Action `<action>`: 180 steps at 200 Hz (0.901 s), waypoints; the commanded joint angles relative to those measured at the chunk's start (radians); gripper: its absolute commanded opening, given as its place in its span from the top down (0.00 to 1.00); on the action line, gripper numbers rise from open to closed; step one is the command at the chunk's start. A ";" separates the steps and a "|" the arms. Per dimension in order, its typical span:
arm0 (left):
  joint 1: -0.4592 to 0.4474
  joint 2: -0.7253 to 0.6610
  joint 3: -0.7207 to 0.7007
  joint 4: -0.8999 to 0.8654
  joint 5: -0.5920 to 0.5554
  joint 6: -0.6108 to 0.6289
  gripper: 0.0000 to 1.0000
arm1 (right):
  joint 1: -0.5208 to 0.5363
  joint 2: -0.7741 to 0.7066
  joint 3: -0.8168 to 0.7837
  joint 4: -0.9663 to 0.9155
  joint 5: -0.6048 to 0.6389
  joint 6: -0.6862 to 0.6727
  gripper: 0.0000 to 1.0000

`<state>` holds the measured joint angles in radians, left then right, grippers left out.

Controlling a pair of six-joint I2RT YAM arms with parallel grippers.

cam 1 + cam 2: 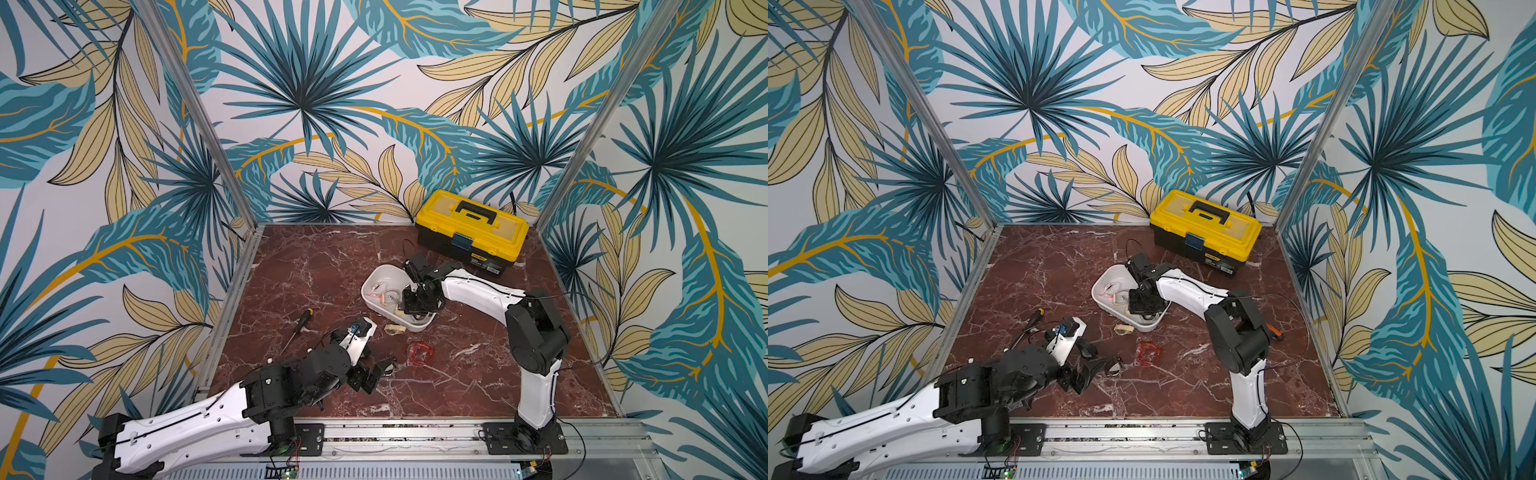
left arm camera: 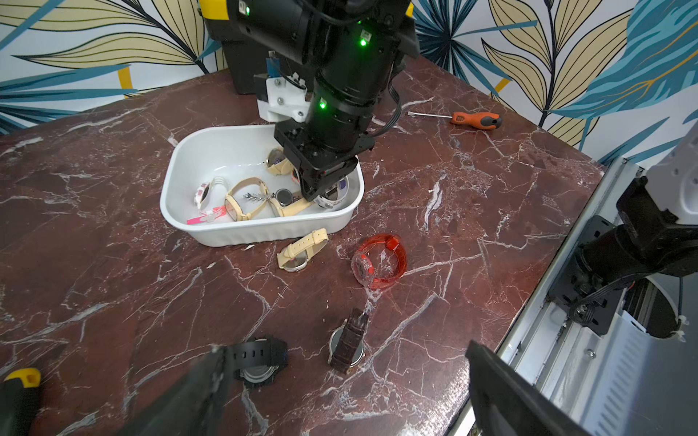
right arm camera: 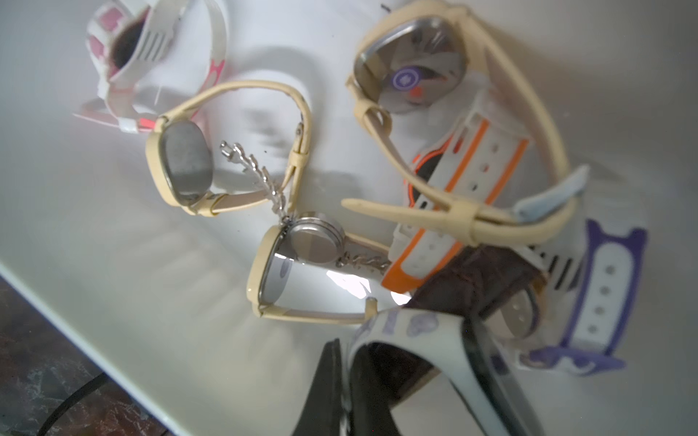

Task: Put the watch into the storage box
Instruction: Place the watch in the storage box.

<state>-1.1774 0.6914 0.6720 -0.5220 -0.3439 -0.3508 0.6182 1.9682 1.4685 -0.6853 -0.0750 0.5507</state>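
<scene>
1. R claw [image 3: 345,381] is down inside the storage box [image 2: 264,234], jaws pinched nearly together on the strap of a white watch [image 3: 411,324] w/ purple print.
2. That watch hangs low at the box's end nearer the front edge of the worktop [image 2: 113,264]. Can't tell if it touches the box floor.
3. Box sits abt mid-worktop, w/ other watches [image 3: 181,166] already lying in it.
4. Step in hand, I'd say: the drop-off. Watch is in the box but not let go.
5. Next move prob. needs the jaws parted, then a straight lift so no strap snags.
6. L claw [image 2: 347,349] gapes fully wide, holding nothing. It hovers low nr the front edge over a brown-strap watch [image 2: 353,328], w/ a black watch [image 2: 260,355] beside.
7. Cream watch [image 2: 302,249] and red watch [image 2: 379,260] lie just outside the box's front wall, so more trips to come.
</scene>
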 commanded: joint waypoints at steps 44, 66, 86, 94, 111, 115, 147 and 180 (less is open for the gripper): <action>-0.002 -0.016 -0.003 -0.029 -0.024 -0.023 0.00 | 0.021 0.041 -0.019 -0.005 0.012 0.029 0.99; -0.001 -0.017 -0.006 -0.030 -0.024 -0.027 0.00 | 0.024 0.024 -0.035 -0.012 0.011 0.031 0.97; -0.002 -0.017 -0.011 -0.028 -0.024 -0.029 0.00 | 0.026 0.013 -0.057 -0.022 0.004 0.033 0.96; -0.002 -0.016 -0.012 -0.029 -0.024 -0.031 0.00 | 0.027 0.011 -0.068 -0.028 0.006 0.035 0.96; -0.002 -0.016 -0.012 -0.029 -0.026 -0.031 0.00 | 0.028 -0.001 -0.101 -0.023 -0.002 0.043 0.96; -0.003 -0.017 -0.012 -0.030 -0.026 -0.031 0.00 | 0.028 -0.004 -0.110 -0.021 -0.005 0.045 0.96; -0.001 -0.017 -0.017 -0.026 -0.026 -0.036 0.00 | 0.029 -0.041 -0.145 -0.015 0.007 0.054 0.86; -0.003 -0.016 -0.015 -0.018 -0.026 -0.033 0.00 | 0.028 -0.074 -0.123 -0.028 0.026 0.051 0.72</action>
<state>-1.1774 0.6849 0.6701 -0.5446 -0.3592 -0.3782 0.6441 1.9373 1.3533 -0.6678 -0.0734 0.5911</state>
